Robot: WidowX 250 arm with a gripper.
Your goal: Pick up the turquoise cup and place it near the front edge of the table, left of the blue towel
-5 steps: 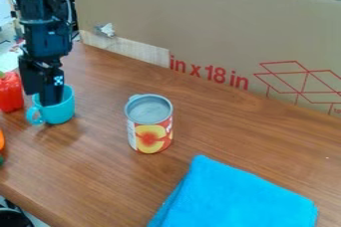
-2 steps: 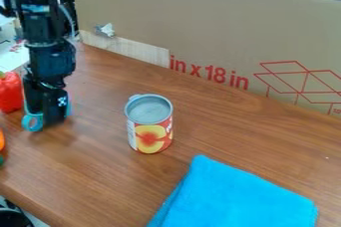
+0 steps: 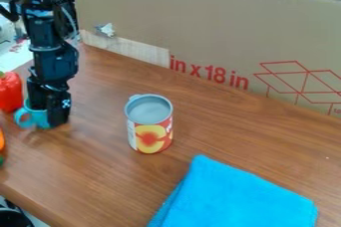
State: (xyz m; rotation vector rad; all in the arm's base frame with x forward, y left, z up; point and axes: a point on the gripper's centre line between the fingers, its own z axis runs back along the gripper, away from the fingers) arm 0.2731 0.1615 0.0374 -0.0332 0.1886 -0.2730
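The gripper [image 3: 53, 114] hangs low at the left side of the table, astride the wall of the turquoise cup [image 3: 39, 117] and overlapping its right part. The cup's handle points left, and much of the cup's body and rim is hidden behind the gripper. Just left of and behind the cup stands a red pepper [image 3: 10, 91]. An opened can [image 3: 150, 124] with a peach-coloured label stands upright near the middle, well to the right of the gripper. A folded blue cloth [image 3: 236, 196] lies at the front.
An orange object [image 3: 1, 140] is cut off by the left edge. Behind the wooden table [image 3: 100, 171] rises a tall cardboard sheet [image 3: 200, 27], running from the upper left to the right edge. The table's front edge slants across the lower left.
From over the cup, the gripper moved down astride its wall. The cup has shifted left, its handle first nearer the front and then left and back. Can and cloth are unmoved.
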